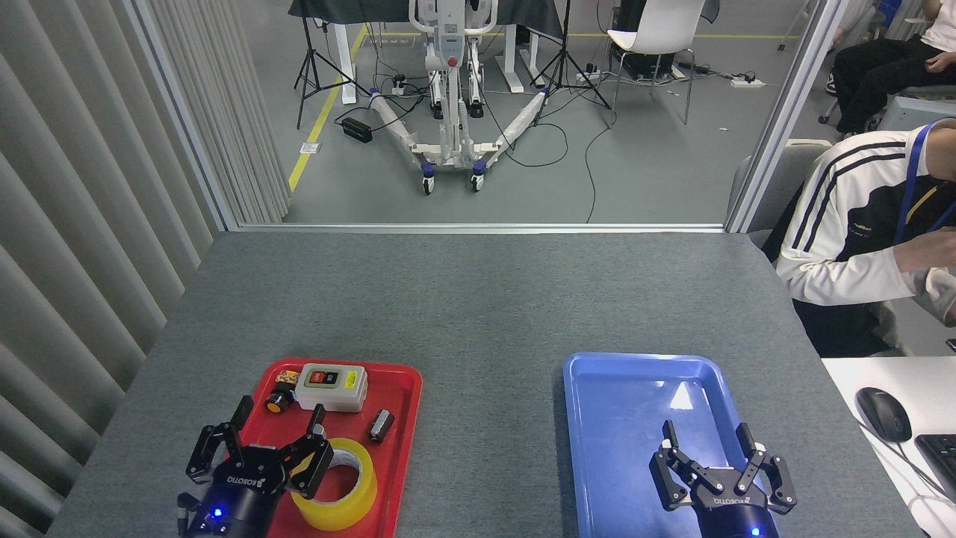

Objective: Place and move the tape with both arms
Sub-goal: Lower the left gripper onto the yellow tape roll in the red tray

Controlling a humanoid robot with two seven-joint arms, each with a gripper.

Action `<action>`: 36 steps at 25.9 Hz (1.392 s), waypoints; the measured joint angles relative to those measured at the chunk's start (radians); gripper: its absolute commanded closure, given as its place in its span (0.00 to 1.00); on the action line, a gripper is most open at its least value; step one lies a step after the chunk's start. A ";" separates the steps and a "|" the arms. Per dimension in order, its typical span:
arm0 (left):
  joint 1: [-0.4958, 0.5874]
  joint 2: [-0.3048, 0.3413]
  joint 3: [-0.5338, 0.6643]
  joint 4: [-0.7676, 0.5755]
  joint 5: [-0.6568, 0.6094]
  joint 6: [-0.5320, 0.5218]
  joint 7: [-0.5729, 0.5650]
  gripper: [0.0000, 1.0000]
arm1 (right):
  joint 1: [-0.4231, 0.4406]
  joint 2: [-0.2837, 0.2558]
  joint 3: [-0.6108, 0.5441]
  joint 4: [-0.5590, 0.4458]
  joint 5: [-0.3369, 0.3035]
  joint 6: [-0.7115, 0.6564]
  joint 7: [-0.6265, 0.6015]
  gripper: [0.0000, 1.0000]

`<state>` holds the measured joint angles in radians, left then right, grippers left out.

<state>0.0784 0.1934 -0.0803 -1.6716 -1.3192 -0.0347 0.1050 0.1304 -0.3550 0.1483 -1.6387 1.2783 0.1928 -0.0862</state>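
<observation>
Evidently little is done: the tape lies in the red tray (beside a switch box), the spread left gripper poised over it, the right gripper spread, empty, above the blue tray.

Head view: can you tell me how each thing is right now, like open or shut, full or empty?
left pincer: open, fingers spread over the tape, not closed on it.
right pincer: open, holding nothing, above the blue tray.
tape: lying flat in the red tray, hole facing up.
red tray: holds the tape, a switch box and small parts.
blue tray: empty.
switch box: lying flat, buttons facing up.
</observation>
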 measured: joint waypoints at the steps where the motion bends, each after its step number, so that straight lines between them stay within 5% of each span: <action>1: 0.000 0.001 0.001 0.000 0.000 0.000 0.000 0.01 | -0.001 -0.002 0.000 0.000 0.002 0.000 0.000 0.00; 23: -0.031 0.044 -0.009 -0.048 0.095 -0.020 -0.065 0.01 | 0.011 -0.017 -0.002 -0.003 0.006 -0.020 -0.003 0.00; 29: -0.157 0.128 -0.078 -0.037 0.123 -0.020 -0.418 0.01 | 0.013 -0.018 -0.004 -0.001 0.007 -0.021 -0.006 0.00; 36: -0.250 0.104 -0.129 -0.017 0.128 -0.025 -0.773 0.01 | 0.012 -0.015 -0.022 0.000 0.014 -0.023 -0.008 0.00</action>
<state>-0.1715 0.2978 -0.2095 -1.6887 -1.1916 -0.0595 -0.6685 0.1428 -0.3701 0.1268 -1.6384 1.2928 0.1702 -0.0937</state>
